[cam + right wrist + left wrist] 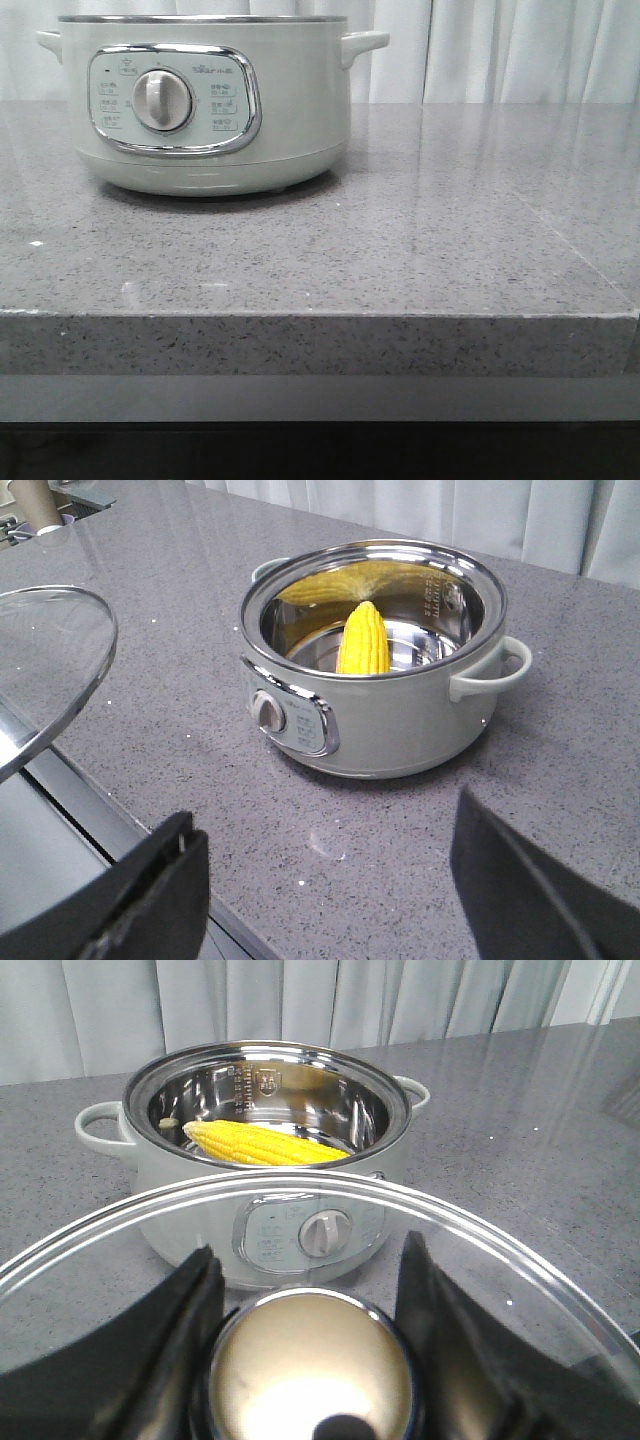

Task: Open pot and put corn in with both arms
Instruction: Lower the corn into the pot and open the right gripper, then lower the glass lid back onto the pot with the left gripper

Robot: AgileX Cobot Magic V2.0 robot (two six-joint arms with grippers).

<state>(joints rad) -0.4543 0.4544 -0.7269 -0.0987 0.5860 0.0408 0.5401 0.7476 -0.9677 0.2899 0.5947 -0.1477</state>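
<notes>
Holding a glass lid (300,1220) by its round metal knob (310,1370), the left gripper (305,1310) has its two black fingers (190,1310) pressed on both sides of the knob. The pot (270,1175) stands on the counter well ahead of this gripper and beyond the far edge of the lid, apart from it, with its control panel and dial (325,1232) turned toward the gripper. The right gripper (320,880) is spread wide and pinches nothing; the pot (375,660) is ahead of it, well apart, past a stretch of bare counter.

The pot is uncovered. The corn (364,640) lies inside it on the steel bottom, and its yellow colour is mirrored on the shiny inner wall. In the left wrist view the corn (262,1144) lies across the pot, just behind the near rim.

The counter (400,250) is grey speckled stone with a thick front edge. Behind it hang pale curtains (500,50). In the front view the pot (205,100) is seen from the side, and neither gripper appears.
</notes>
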